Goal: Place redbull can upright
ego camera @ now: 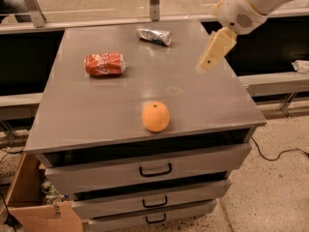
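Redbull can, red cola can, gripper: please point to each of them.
redbull can (153,35), camera view, middle of its lying body.
red cola can (105,64), camera view, middle of its side.
gripper (206,62), camera view, near its tip, over the table (87,115), right side.

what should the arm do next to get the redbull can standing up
Probably swing the gripper left and toward the back until it is over the redbull can. The can lies on its side near the far edge of the table, while the gripper hangs above the table's right side, apart from the can.
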You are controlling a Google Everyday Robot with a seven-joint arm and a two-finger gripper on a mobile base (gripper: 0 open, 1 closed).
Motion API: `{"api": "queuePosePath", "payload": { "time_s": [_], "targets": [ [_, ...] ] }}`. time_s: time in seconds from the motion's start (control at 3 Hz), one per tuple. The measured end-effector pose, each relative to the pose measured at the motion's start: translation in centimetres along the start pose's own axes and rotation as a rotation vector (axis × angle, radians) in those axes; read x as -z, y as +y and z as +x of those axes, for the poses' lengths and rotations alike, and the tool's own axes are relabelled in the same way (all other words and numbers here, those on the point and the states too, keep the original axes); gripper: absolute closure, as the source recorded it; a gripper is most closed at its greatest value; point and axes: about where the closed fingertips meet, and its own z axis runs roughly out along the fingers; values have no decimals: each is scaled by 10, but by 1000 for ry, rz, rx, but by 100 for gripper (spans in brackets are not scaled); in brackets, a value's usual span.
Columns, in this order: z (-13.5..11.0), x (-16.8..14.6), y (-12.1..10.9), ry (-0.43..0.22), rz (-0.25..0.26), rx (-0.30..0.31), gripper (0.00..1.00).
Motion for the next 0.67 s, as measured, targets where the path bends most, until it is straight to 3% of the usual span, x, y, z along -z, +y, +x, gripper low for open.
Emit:
{"api": "queuePosePath", "payload": {
  "time_s": [0.33, 0.67],
  "targets": [
    [-46, -51, -53, -130, 31, -1, 0],
    [-46, -51, -53, -130, 31, -1, 0]
  ]
}}
